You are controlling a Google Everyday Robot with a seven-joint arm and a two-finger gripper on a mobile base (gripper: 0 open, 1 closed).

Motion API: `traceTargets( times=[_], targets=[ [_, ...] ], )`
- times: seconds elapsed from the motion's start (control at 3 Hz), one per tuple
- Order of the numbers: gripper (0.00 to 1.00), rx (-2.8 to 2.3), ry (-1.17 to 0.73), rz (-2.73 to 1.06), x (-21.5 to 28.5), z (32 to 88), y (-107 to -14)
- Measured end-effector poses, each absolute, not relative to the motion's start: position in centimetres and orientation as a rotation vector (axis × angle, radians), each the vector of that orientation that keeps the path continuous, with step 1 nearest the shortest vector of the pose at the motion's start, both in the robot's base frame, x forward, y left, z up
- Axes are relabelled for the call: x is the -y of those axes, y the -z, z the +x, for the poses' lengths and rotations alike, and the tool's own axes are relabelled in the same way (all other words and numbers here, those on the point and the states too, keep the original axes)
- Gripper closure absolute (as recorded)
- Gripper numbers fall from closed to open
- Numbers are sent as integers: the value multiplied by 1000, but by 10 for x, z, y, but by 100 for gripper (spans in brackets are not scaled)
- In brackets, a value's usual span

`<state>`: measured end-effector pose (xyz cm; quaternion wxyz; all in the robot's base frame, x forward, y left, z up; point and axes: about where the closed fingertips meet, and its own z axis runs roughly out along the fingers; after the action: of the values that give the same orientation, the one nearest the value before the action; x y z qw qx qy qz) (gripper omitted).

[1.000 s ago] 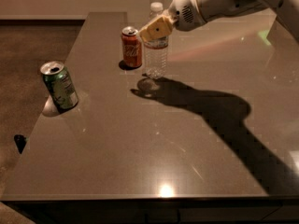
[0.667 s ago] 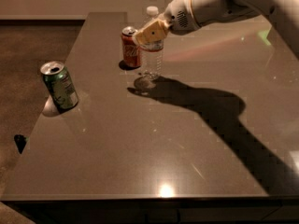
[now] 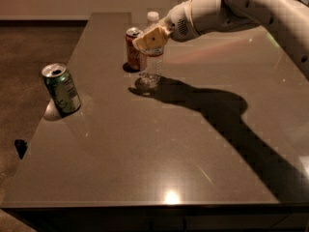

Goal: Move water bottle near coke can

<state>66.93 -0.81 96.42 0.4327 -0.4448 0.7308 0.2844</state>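
The water bottle (image 3: 152, 64) is clear ribbed plastic with a white cap and stands upright near the table's far left part. My gripper (image 3: 150, 39) is opening around the bottle's upper body, reaching in from the upper right. The coke can (image 3: 134, 49), red with a silver top, stands upright just left of and behind the bottle, almost touching it. The bottle's base sits at or just above the table top.
A green can (image 3: 61, 88) with a silver top stands near the left edge of the dark glossy table (image 3: 159, 149). The arm's shadow runs across the table to the right. Brown carpet lies beyond the left edge.
My gripper has carried the water bottle a little to the left, closer to the coke can. The cans have not moved.
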Motion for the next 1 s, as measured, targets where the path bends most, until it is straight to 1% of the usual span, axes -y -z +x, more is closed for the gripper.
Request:
traceTargets(
  times=[0.67, 1.0],
  targets=[
    [13, -1822, -722, -1112, 6, 672, -958],
    [0, -1821, -726, -1116, 3, 672, -957]
  ],
)
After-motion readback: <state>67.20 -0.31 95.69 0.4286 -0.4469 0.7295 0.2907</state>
